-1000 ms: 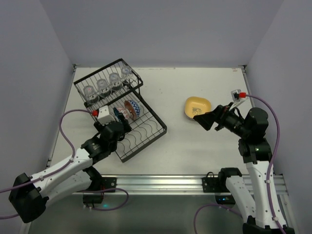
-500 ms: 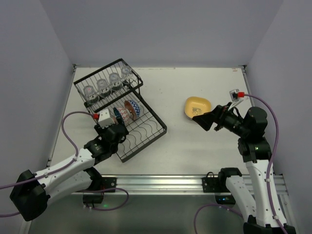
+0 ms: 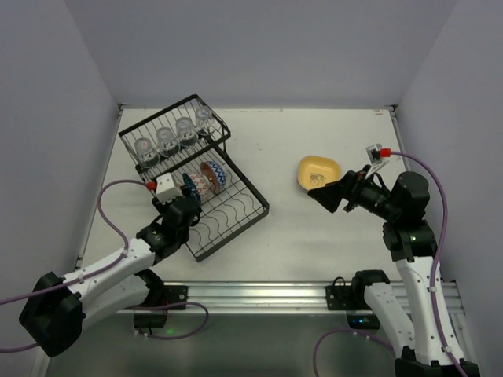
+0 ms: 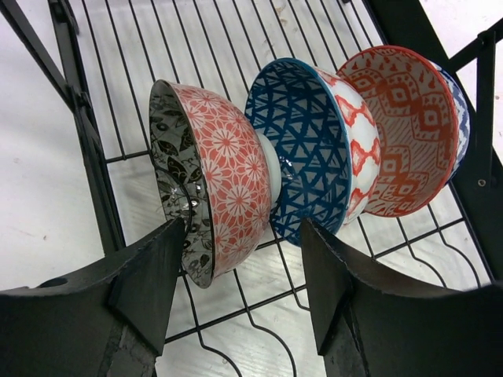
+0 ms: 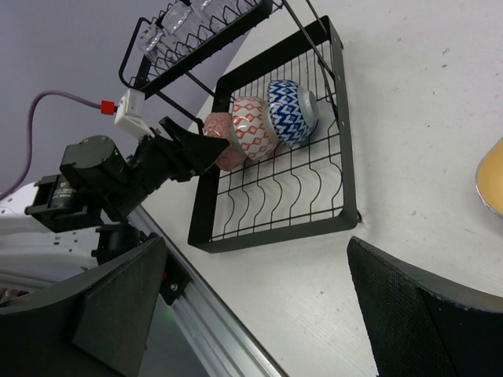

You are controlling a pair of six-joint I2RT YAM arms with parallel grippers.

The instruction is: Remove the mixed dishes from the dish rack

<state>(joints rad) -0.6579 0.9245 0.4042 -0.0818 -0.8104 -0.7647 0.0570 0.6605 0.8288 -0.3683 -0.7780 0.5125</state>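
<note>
The black wire dish rack point(image 3: 232, 234) sits at the table's left. Its raised basket holds several clear glass cups point(image 3: 169, 137). On its flat tray stand three patterned bowls on edge: pink point(image 4: 224, 184), blue point(image 4: 302, 149) and red-brown point(image 4: 405, 126). My left gripper point(image 4: 244, 275) is open just below the pink bowl, whose lower rim hangs near the left finger point(image 4: 149, 283); in the top view it point(image 3: 189, 206) is at the bowls point(image 3: 204, 182). A yellow plate point(image 3: 318, 171) lies on the table. My right gripper point(image 3: 328, 194) is open and empty beside it. Purple and tan plates are out of view.
The right wrist view shows the rack point(image 5: 275, 232), the bowls point(image 5: 251, 126), the left arm point(image 5: 102, 177) and the yellow plate's edge point(image 5: 491, 181). Grey walls close in the table on three sides. An aluminium rail point(image 3: 259, 292) runs along the near edge.
My left gripper has edged a little closer to the pink bowl. The right arm has barely moved.
</note>
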